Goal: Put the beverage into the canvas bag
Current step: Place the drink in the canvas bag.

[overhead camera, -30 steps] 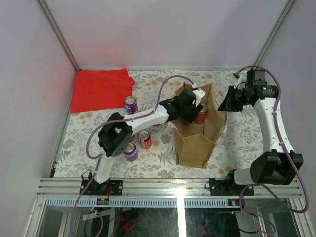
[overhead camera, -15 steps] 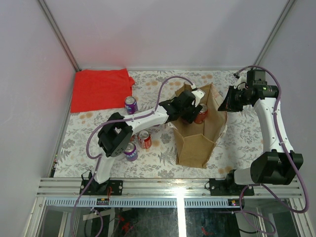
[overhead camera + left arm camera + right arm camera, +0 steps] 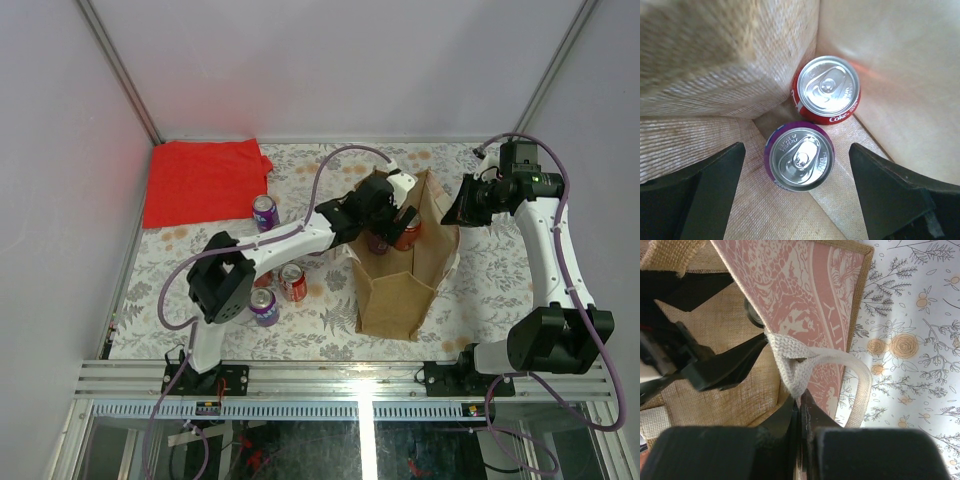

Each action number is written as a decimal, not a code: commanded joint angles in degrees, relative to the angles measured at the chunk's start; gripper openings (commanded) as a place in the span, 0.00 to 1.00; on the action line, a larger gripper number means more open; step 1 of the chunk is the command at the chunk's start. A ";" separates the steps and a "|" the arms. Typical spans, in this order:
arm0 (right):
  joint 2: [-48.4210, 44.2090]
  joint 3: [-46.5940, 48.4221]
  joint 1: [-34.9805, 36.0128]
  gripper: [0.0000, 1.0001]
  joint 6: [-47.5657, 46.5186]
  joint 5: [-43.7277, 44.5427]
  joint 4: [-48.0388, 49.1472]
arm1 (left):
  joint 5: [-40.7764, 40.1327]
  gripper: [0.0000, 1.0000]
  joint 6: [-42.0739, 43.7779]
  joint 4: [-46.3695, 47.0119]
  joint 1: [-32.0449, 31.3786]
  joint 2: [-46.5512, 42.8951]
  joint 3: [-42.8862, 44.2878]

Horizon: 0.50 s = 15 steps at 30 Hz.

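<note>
- The step in hand looks like the let-go. The left gripper (image 3: 796, 146) hangs inside the tan-brown boxy canvas bag with cream strap handles (image 3: 395, 290). Its black fingers (image 3: 710, 185) are spread wide, with a clear gap on each side of the purple aluminium drink can (image 3: 799, 159).
- That purple can stands upright on the bag's woven floor, just beside a red Coke can (image 3: 827, 90) that sits in the corner. Whether the two touch I cannot tell.
- The right gripper (image 3: 800, 405) has its jaws pressed together, pinching the cream strap handle (image 3: 790, 365) where it meets the bag's rim. This seems to hold the mouth open.
- The next move probably calls for a straight lift of the left arm out of the mouth, fingers kept apart so that neither clips a can top.
- In the way:
  - The soft burlap side wall (image 3: 715, 75) leans close to the left finger and could snag or drag as the arm rises.
  - The right gripper's pinch should hold until the arm is out.
- Around on the floral-patterned table (image 3: 480, 290):
  - a purple can (image 3: 265, 212) stands near the flat red cloth (image 3: 200, 182);
  - a red can (image 3: 292, 283) and another purple can (image 3: 264, 306) stand left of the bag, near the left arm's elbow.
</note>
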 commanded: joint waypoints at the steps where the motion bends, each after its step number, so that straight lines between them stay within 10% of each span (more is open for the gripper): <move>1: 0.88 1.69 -0.05 0.00 0.36 -1.01 -1.18 | -0.80 0.85 3.15 5.13 -0.68 -4.33 0.89; 15: 1.35 0.83 -0.05 0.00 0.47 -1.76 -0.47 | 1.06 0.85 4.96 10.85 -1.26 -12.33 7.89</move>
